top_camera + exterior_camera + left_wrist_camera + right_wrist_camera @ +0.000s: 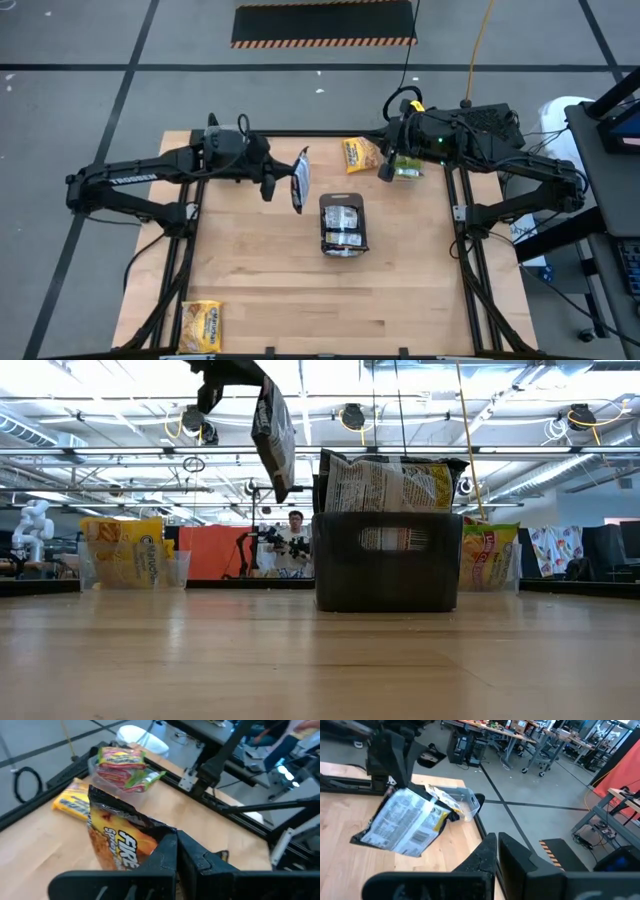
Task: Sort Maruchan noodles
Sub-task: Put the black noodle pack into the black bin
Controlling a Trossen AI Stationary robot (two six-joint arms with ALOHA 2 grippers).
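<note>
Between the fingers of the left gripper [270,186], clamped tight, hangs a dark noodle packet [300,180], held by its top edge and dangling above the table, at about ten o'clock from the dark tray [343,226]. Packet looks light and crinkly, likely slippery; an edge seam seems the best hold. Right gripper [385,170] waits closed and empty at two o'clock, over the green packets' tub [407,170].

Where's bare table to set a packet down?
Free: the wide wood between the dark tray and the near edge, right of the yellow packets. Crowded: the far edge, around the green tub and both hands.
</note>
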